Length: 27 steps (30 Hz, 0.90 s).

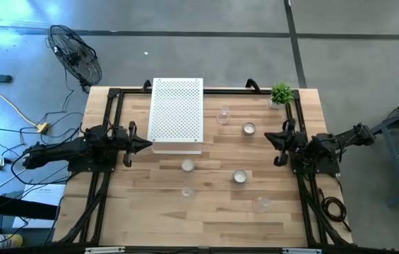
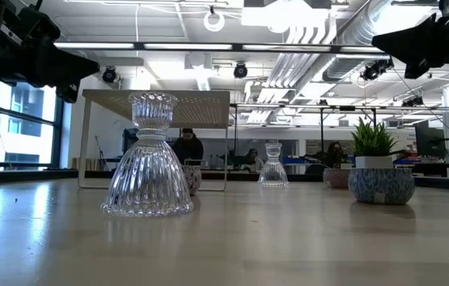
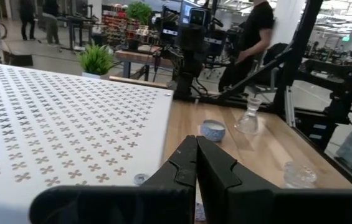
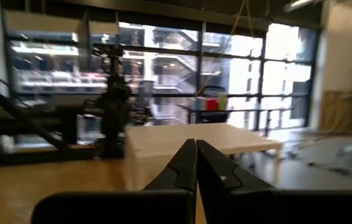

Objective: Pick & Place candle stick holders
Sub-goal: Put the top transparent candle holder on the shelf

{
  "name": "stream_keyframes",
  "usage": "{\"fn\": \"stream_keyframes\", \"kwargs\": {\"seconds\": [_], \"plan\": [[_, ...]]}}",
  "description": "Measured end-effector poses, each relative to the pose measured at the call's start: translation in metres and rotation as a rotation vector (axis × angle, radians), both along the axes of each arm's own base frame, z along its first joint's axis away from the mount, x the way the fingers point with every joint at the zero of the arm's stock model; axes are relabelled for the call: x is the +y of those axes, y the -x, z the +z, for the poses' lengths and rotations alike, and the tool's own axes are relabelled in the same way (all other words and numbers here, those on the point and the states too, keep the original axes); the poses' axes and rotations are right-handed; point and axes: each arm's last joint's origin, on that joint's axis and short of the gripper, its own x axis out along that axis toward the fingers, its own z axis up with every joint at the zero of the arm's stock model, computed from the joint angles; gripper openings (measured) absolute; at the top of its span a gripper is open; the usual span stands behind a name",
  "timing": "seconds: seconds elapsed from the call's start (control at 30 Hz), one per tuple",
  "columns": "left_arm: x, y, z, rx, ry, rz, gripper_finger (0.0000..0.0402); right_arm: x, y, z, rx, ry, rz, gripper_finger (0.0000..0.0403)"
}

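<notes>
Where holders (image 1: 239,176) scatter: box (image 1: 176,116), plant (image 1: 281,93).

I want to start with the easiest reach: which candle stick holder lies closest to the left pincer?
The holder just in front of the white perforated box, left of the other middle-row one; every other holder lies farther from the left pincer.

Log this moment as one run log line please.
left hand: shut, empty, beside white box | right hand: shut, empty, at table's right edge | candle stick holders: untouched on table
</notes>
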Motion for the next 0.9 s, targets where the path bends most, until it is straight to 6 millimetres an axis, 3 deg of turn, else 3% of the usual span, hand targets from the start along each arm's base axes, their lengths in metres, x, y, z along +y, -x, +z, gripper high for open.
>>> {"fn": "stream_keyframes", "kwargs": {"seconds": [0.13, 0.37, 0.9], "plan": [[-0.0001, 0.0000, 0.0004, -0.004, -0.001, -0.003, 0.0000, -0.0006, 0.0002, -0.0001, 0.028, 0.068, -0.040, 0.0000], [-0.0001, 0.0002, 0.0043, -0.044, -0.007, -0.003, 0.0000, -0.0004, 0.0006, 0.0020, -0.031, -0.035, 0.002, 0.0000], [-0.0001, 0.0004, 0.0068, -0.069, -0.019, -0.001, 0.0000, 0.0003, 0.0007, 0.0029, -0.025, 0.016, 0.017, 0.0001]]}}
